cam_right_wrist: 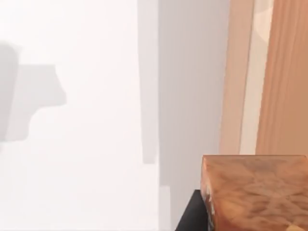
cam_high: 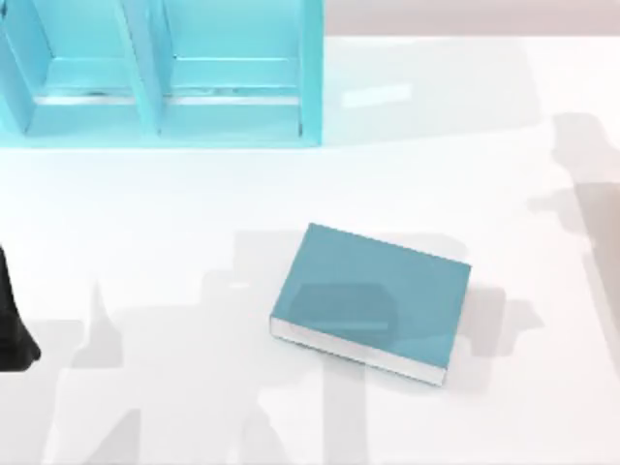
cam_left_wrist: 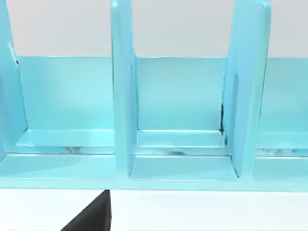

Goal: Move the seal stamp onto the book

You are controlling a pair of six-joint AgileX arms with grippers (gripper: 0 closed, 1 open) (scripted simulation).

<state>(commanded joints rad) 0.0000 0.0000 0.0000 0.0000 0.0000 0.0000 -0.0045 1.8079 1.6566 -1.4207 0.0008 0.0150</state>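
The book [cam_high: 373, 295], teal with white page edges, lies flat and slightly turned at the middle of the table. The seal stamp [cam_right_wrist: 255, 190] is an orange-amber glossy block sitting very close to the right wrist camera. My right gripper [cam_right_wrist: 231, 221] is shut on it, with one dark finger [cam_right_wrist: 192, 219] pressed against its side, and white table lies far beneath. My left arm [cam_high: 15, 329] is parked at the table's left edge. A dark part of the left gripper [cam_left_wrist: 91, 216] faces the shelf.
A turquoise shelf unit [cam_high: 155, 73] with upright dividers stands at the back left, and its compartments [cam_left_wrist: 178, 139] face the left wrist camera. White table [cam_high: 504, 174] surrounds the book. A wooden edge [cam_right_wrist: 284, 77] runs beside the table in the right wrist view.
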